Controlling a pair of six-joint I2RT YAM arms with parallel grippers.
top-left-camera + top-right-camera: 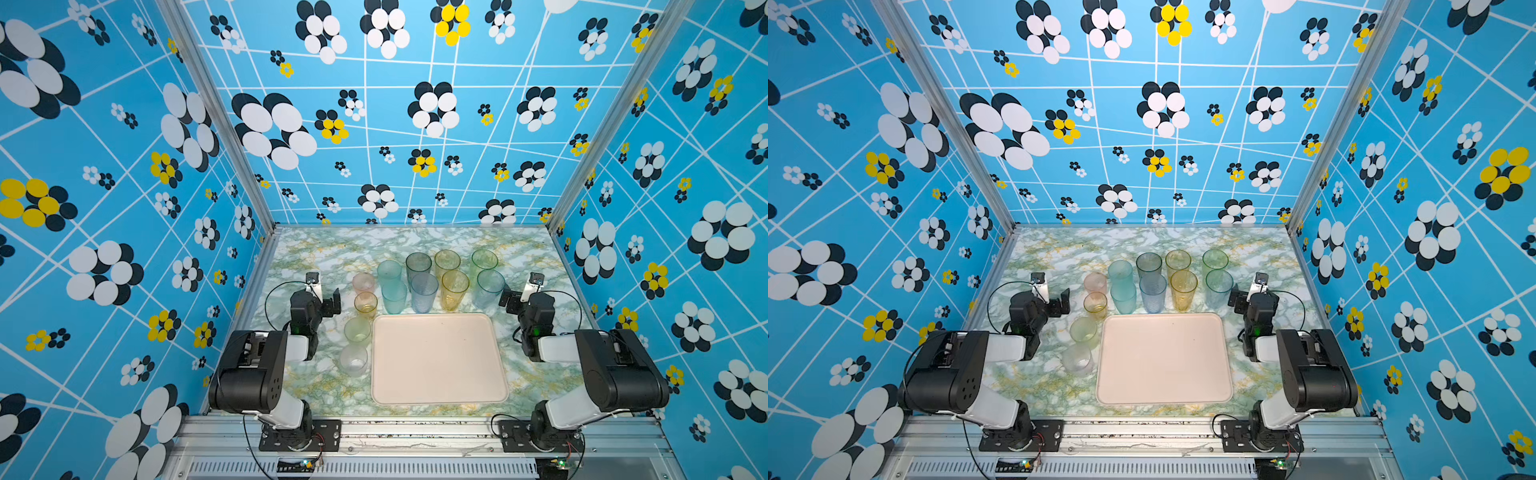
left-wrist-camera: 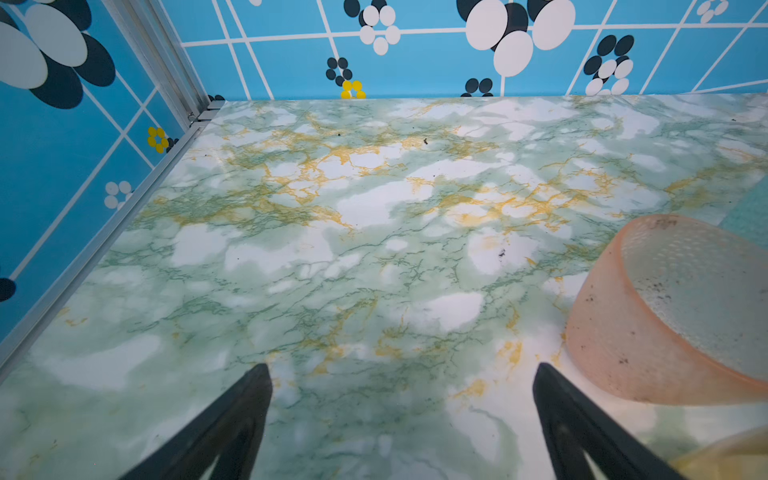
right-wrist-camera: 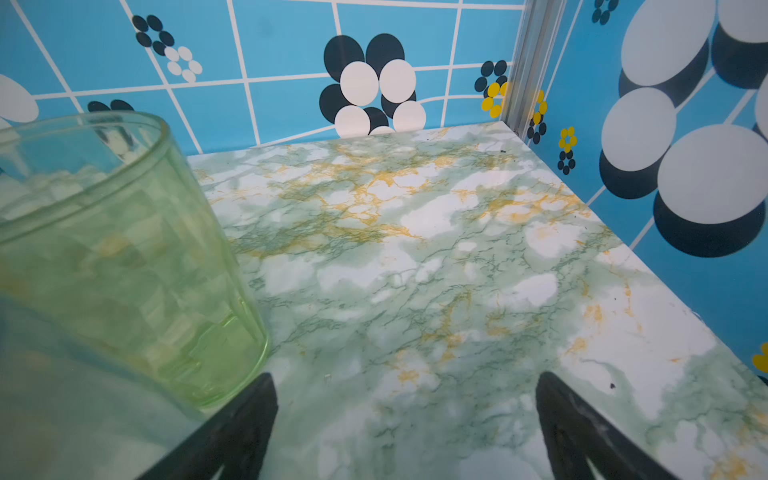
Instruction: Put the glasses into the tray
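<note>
The cream tray (image 1: 438, 361) (image 1: 1163, 361) lies empty at the table's front middle. Several tall glasses (image 1: 424, 291) stand in two rows just behind it. Short glasses stand in a column at its left: pink (image 1: 363, 282), orange (image 1: 365, 304), pale green (image 1: 357, 330) and clear (image 1: 353, 360). My left gripper (image 1: 334, 301) (image 2: 401, 368) hovers open and empty left of the pink glass (image 2: 665, 311). My right gripper (image 1: 508, 301) (image 3: 405, 376) is open and empty too, right of the tall green glass (image 3: 124, 249) and a teal one (image 1: 490, 286).
The marble-patterned table (image 1: 332, 257) is boxed in by blue flowered walls (image 1: 124, 208) on three sides, with metal frame posts (image 1: 216, 112) at the back corners. Both arm bases (image 1: 299, 432) sit on the front rail.
</note>
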